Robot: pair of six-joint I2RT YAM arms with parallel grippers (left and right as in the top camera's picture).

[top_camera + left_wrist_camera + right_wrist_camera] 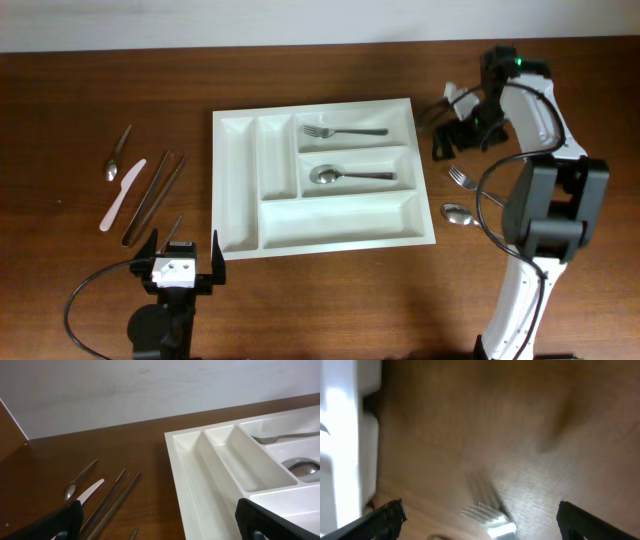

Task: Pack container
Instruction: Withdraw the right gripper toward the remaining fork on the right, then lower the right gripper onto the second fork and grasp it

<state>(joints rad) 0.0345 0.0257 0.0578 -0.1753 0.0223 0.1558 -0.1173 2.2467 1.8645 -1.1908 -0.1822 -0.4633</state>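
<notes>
Overhead view, white container [235,185] holding fork [345,131] and spoon [350,175], left gripper [184,248] released, right gripper [480,519] released near loose fork [462,180]

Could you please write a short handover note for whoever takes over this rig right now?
Left tool: open, empty, in front of the cutlery tray, near its left corner.
Right tool: open, empty, above the loose fork right of the tray.
Done: packed fork in the top long compartment, packed spoon in the middle one; the other three are empty.
Left to pack: loose fork and loose spoon on the right; small spoon, white knife, long dark tongs on the left.
</notes>
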